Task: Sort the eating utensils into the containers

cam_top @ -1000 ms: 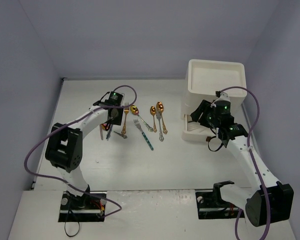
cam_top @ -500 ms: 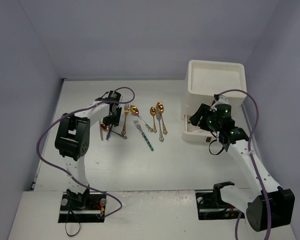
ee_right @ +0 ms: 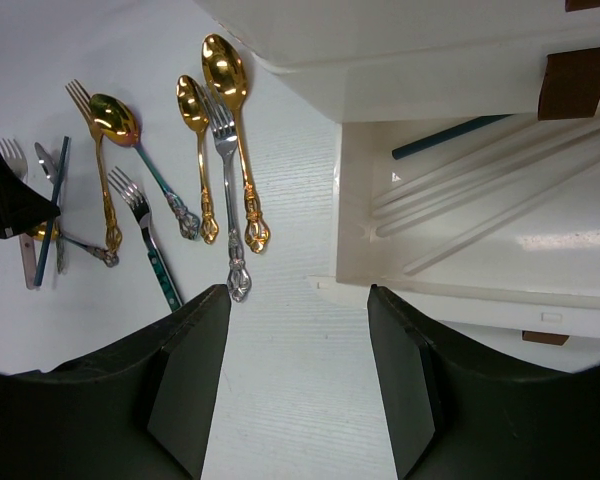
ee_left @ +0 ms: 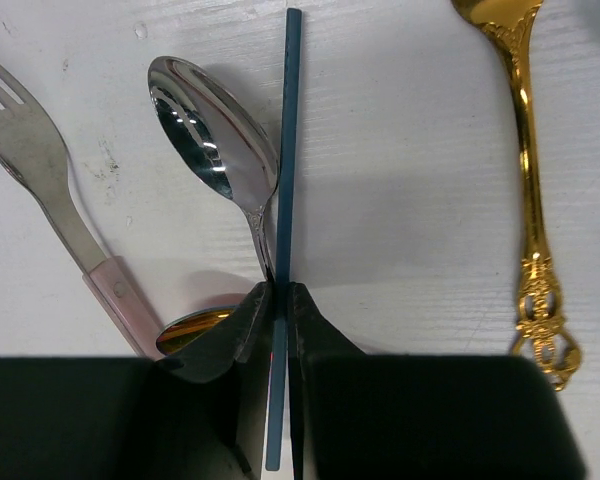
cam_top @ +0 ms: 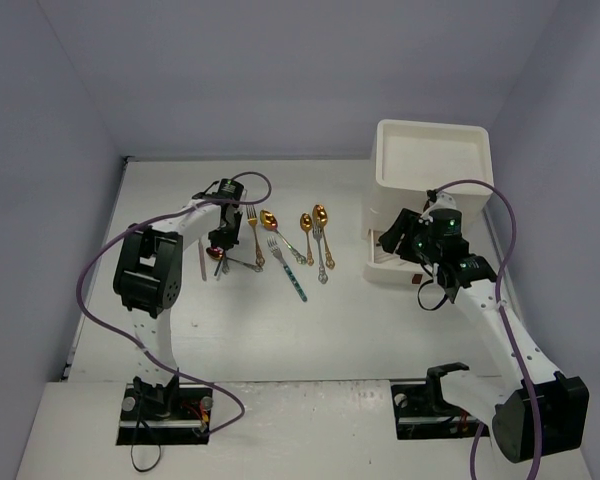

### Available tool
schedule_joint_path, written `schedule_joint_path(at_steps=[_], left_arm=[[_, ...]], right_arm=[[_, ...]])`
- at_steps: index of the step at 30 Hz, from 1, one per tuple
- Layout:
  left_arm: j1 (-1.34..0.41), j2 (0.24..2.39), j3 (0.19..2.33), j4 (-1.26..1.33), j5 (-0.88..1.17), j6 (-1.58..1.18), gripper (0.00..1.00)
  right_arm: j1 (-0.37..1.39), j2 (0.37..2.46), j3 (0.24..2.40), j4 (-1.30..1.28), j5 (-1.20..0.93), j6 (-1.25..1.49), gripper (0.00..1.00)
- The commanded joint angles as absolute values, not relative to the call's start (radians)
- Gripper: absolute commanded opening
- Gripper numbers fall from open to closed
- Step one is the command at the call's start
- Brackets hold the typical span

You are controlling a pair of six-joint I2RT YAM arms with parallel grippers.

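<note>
My left gripper [ee_left: 282,295] is shut on a thin teal utensil handle [ee_left: 286,150], low over the table at the left end of the utensil spread [cam_top: 223,245]. Beside it lie a silver spoon [ee_left: 215,140], a pink-handled fork [ee_left: 40,170] and a gold handle [ee_left: 528,180]. Several more gold and silver spoons and forks [cam_top: 307,235] lie in the middle of the table. The cream cabinet [cam_top: 430,165] stands at the right with its bottom drawer [ee_right: 500,240] pulled open, and a teal-handled utensil [ee_right: 450,137] lies inside. My right gripper [ee_right: 300,330] is open and empty in front of that drawer.
A teal-handled fork [cam_top: 290,270] lies nearest the table's middle. The cabinet's brown handles [ee_right: 572,80] show above the open drawer. The grey walls close in on the left, the back and the right.
My left arm's elbow has swung in toward the utensil pile while its gripper stayed at the pile's left end. The right gripper shifted slightly left at the drawer.
</note>
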State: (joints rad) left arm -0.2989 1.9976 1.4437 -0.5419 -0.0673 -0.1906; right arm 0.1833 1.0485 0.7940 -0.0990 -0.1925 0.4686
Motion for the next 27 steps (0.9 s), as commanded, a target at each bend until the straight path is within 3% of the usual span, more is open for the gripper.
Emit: schedule_joint_path(at_steps=[1, 20, 27], left_arm=[[-0.301, 1.976, 1.453, -0.555, -0.041, -0.216, 0.0], [-0.299, 1.852, 1.491, -0.649, -0.077, -0.219, 0.0], [-0.315, 1.734, 1.527, -0.644, 0.079, -0.373, 0.0]], right_arm=[[0.187, 1.058, 0.818, -0.058, -0.21, 0.449, 0.55], [0.221, 1.079, 0.845, -0.059, -0.252, 0.417, 0.55], [0.28, 1.063, 0.89, -0.057, -0.302, 0.409, 0.55]])
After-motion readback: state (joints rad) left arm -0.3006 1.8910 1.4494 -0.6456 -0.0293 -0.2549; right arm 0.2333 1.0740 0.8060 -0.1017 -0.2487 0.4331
